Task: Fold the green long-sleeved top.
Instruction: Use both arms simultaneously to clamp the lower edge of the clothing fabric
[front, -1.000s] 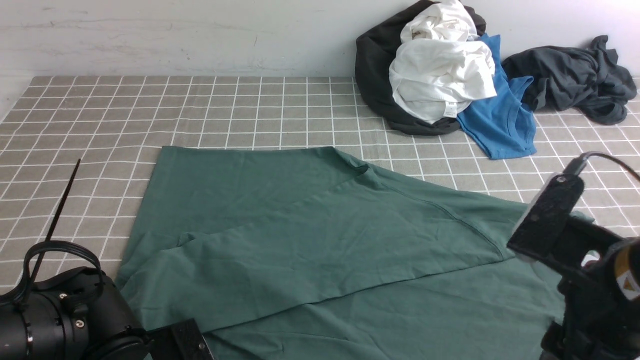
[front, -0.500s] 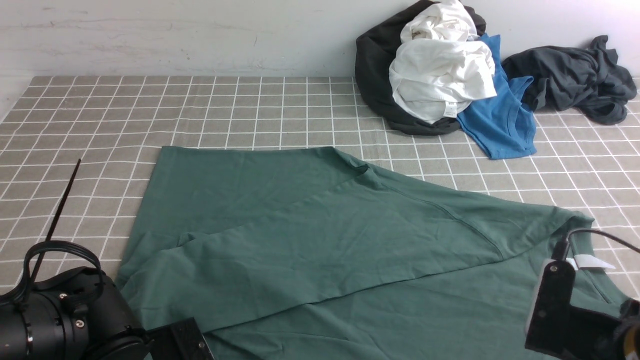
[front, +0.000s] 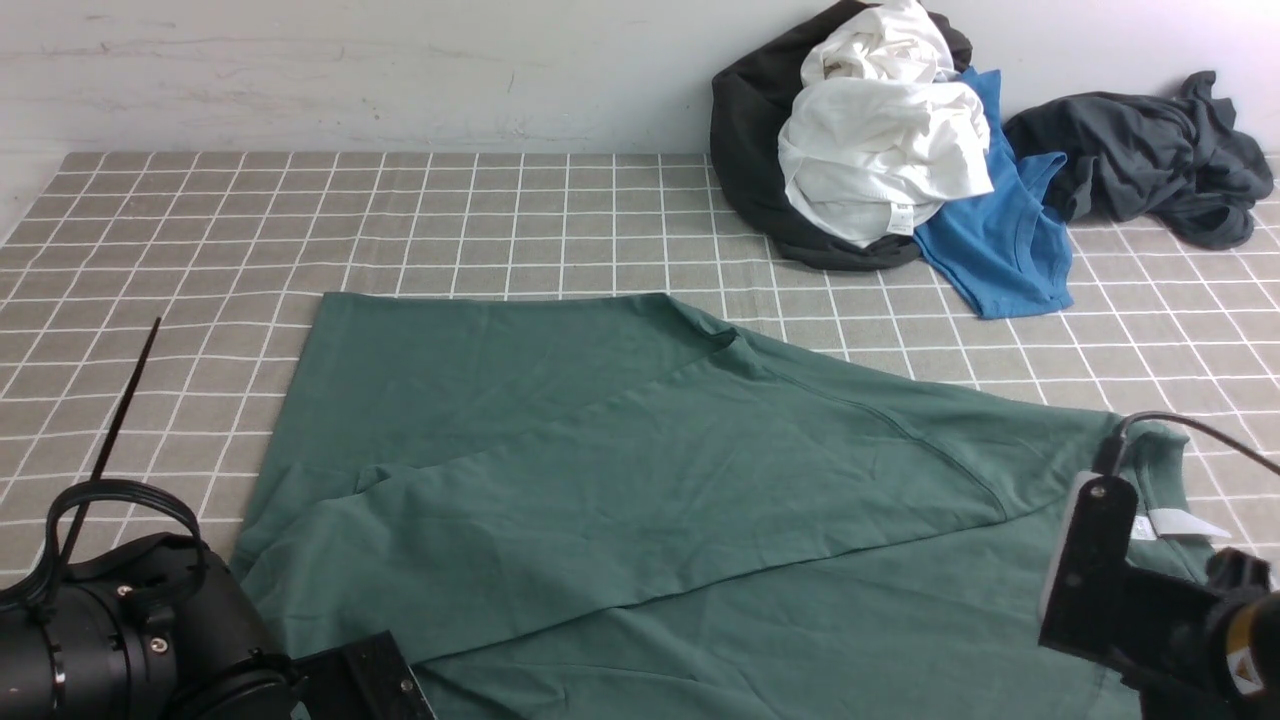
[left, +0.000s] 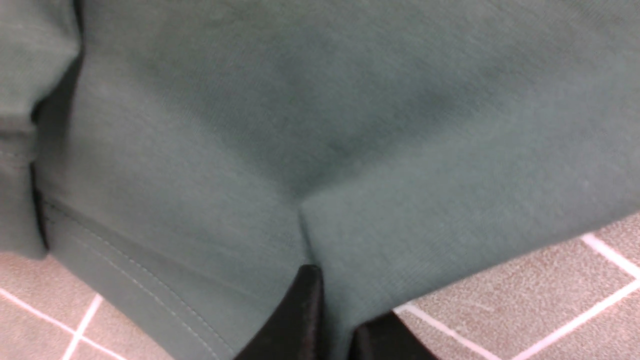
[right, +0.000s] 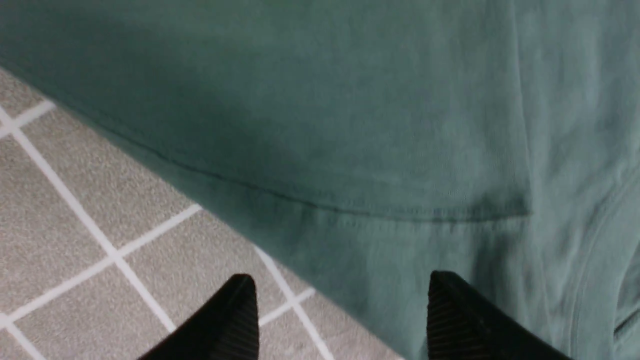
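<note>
The green long-sleeved top (front: 640, 480) lies spread over the near middle of the checked cloth, one sleeve folded across its body, its white neck label (front: 1180, 523) at the near right. My left gripper (left: 332, 320) is shut on a fold of the top (left: 350, 150) near its stitched hem; its fingertips are out of the front view. My right gripper (right: 342, 310) is open, its fingertips (right: 235, 310) straddling the edge of the top (right: 350, 125) just above the cloth. In the front view both wrist bodies show, the right one beside the collar.
A heap of dark, white and bright blue garments (front: 880, 140) lies at the far right by the wall, with a dark grey garment (front: 1140, 150) beside it. A black cable tie (front: 120, 410) sticks up at the left. The checked tablecloth (front: 400, 220) covers the table.
My right arm has dropped from above the top's right shoulder down to the near right corner beside the collar, uncovering the neck label. The left arm and the top have not moved.
</note>
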